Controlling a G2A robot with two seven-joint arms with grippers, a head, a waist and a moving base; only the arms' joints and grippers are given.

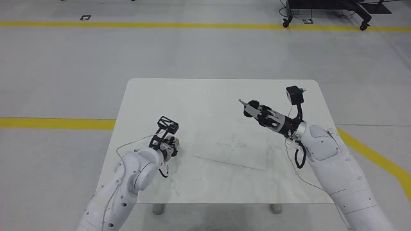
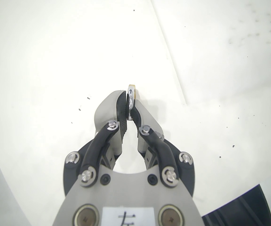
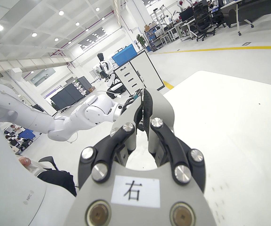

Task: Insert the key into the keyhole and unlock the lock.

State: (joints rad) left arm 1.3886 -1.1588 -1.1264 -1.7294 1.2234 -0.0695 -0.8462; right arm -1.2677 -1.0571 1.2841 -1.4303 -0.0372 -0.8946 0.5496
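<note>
- The white counter (image 1: 212, 102) is a smooth rounded rectangle. A faint straight crease (image 2: 167, 50) runs across it, with small dark specks (image 2: 255, 34) scattered nearby.
- The left arm (image 1: 131, 179), a glossy white shell, comes in over the near left corner. The right arm (image 1: 327, 160) reaches in from the right side. The two are well apart.
- The left claw (image 2: 129, 105) hangs just above the counter, its ribbed black pads pinched tight on the lock (image 2: 131, 92).
- The right claw (image 3: 143, 97) is raised over the right half of the counter and points toward the other arm. Its grey fingers are pressed together on the key (image 1: 242, 102).
- From above the lock is little more than a pale lump at the claw's tip. The left wrist view gives it edge-on: a shiny chrome curve with a brass-coloured sliver beyond it. Its body is mostly hidden between the pads, and I cannot find the keyhole.
- The key pokes out past the fingertips as a thin pale sliver. Its teeth and head are too small to make out.
</note>
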